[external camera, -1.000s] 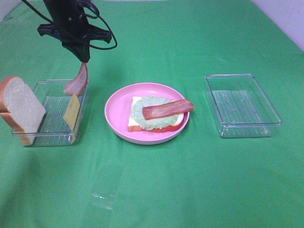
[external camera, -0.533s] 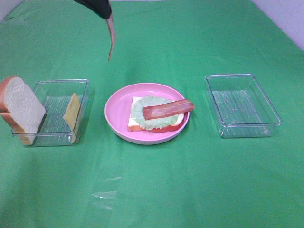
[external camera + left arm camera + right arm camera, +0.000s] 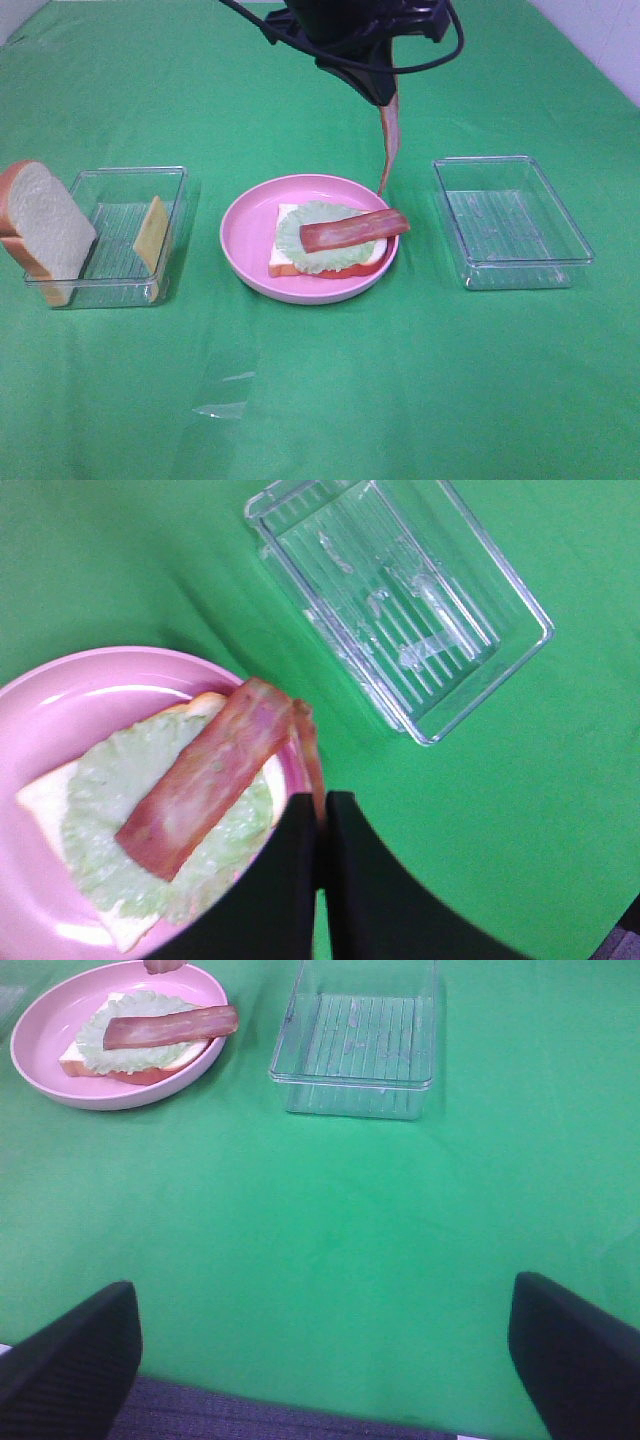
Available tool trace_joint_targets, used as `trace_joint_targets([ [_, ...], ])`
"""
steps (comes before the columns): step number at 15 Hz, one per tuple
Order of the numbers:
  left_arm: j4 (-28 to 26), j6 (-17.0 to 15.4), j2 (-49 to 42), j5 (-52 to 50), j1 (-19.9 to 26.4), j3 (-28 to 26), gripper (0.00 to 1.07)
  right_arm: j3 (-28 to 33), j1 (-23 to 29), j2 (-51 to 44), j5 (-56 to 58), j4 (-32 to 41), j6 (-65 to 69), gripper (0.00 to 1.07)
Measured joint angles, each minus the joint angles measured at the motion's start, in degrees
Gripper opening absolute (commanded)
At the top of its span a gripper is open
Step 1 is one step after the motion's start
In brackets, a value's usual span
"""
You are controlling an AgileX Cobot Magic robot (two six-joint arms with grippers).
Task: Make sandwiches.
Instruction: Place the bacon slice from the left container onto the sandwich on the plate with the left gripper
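Observation:
On the pink plate [image 3: 243,225] lies the open sandwich [image 3: 318,255]: a white bread slice, pale green lettuce and one bacon strip [image 3: 355,229] on top. My left gripper [image 3: 384,98] hangs above the plate's far right rim, shut on a second bacon strip [image 3: 388,140] that dangles down. In the left wrist view this strip [image 3: 308,755] shows edge-on beside the lying strip [image 3: 205,780], held by the left gripper [image 3: 320,845]. My right gripper [image 3: 320,1290] stands open and empty over bare cloth, nearer than the plate [image 3: 35,1065].
At the left, a clear tray [image 3: 115,285] holds a yellow cheese slice [image 3: 152,232], and a bread slice [image 3: 45,225] leans on its left end. An empty clear tray [image 3: 510,222] [image 3: 400,600] [image 3: 360,1050] sits right of the plate. Green cloth covers the table.
My left gripper has carried the dangling bacon strip from above the left tray, up and rightward, to above the plate's far right rim. Nothing else has moved.

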Motion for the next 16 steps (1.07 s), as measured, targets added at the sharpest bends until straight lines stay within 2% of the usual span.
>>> trace_joint_targets([
  [2,-2.98,1.89,2.46,-1.66,-1.15,0.0,0.0,0.0,0.0,0.0,0.0,0.0,0.0,0.96],
  [4,-5.21,2.35,4.53,-1.78,-1.32,0.0,0.0,0.0,0.0,0.0,0.0,0.0,0.0,0.96],
  [6,-5.1,2.35,6.88,-1.55,-1.32,0.0,0.0,0.0,0.0,0.0,0.0,0.0,0.0,0.96],
  [8,1.6,2.18,8.08,0.4,-1.32,0.0,0.0,0.0,0.0,0.0,0.0,0.0,0.0,0.96],
  [10,10.08,-0.06,8.25,1.78,-1.09,0.0,0.0,0.0,0.0,0.0,0.0,0.0,0.0,0.96],
  [11,12.55,-0.97,8.25,2.52,-0.34,0.0,0.0,0.0,0.0,0.0,0.0,0.0,0.0,0.96],
  [16,11.75,-1.49,8.82,3.5,3.44,0.0,0.0,0.0,0.0,0.0,0.0,0.0,0.0,0.96],
])
